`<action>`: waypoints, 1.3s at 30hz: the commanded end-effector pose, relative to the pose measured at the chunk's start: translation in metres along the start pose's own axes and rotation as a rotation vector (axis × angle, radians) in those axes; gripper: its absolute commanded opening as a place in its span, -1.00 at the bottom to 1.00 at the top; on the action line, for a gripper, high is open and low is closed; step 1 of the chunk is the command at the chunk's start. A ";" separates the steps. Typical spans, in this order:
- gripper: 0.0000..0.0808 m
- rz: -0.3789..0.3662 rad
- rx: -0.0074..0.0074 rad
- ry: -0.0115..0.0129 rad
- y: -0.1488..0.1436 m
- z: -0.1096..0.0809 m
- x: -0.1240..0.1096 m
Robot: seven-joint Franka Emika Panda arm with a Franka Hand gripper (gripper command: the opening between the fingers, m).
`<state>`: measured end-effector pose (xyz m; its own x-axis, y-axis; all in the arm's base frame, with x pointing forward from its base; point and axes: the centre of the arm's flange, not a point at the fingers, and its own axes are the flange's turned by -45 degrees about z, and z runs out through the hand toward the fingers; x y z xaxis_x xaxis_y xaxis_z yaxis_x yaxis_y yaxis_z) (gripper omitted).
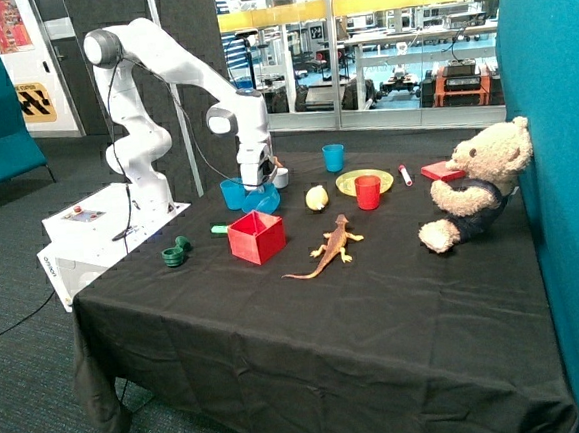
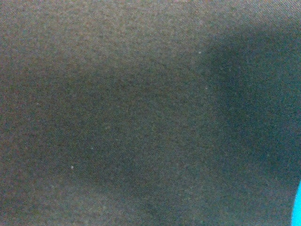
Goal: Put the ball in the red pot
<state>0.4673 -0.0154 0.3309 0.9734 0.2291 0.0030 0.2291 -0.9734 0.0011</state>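
Note:
The pale yellow ball [image 1: 315, 197] lies on the black tablecloth beside the yellow plate [image 1: 364, 181]. The red pot [image 1: 256, 237], a square open box, stands nearer the front, a short way from the ball. My gripper [image 1: 258, 191] hangs low behind the red pot, just over a blue bowl [image 1: 264, 200] and next to a blue cup [image 1: 233, 193]. It is well apart from the ball. The wrist view shows only black cloth close up, with a sliver of blue [image 2: 297, 209] at the edge; the ball and pot are out of that view.
A white cup [image 1: 280, 177] stands behind the gripper. A red cup [image 1: 368, 191], a second blue cup [image 1: 334, 157], an orange toy lizard [image 1: 330, 245], a teddy bear [image 1: 475, 187], a marker [image 1: 405, 174], a red block [image 1: 441, 171] and green pieces [image 1: 177, 252] lie around.

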 end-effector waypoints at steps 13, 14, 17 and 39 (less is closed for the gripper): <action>0.61 -0.036 0.0011 -0.0030 -0.004 -0.002 0.017; 0.62 -0.038 0.0011 -0.0030 -0.005 -0.001 0.017; 0.64 -0.040 0.0011 -0.0030 -0.007 0.001 0.016; 0.82 -0.072 0.0012 -0.0030 -0.008 -0.012 0.017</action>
<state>0.4781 -0.0054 0.3305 0.9599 0.2803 0.0002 0.2803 -0.9599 0.0023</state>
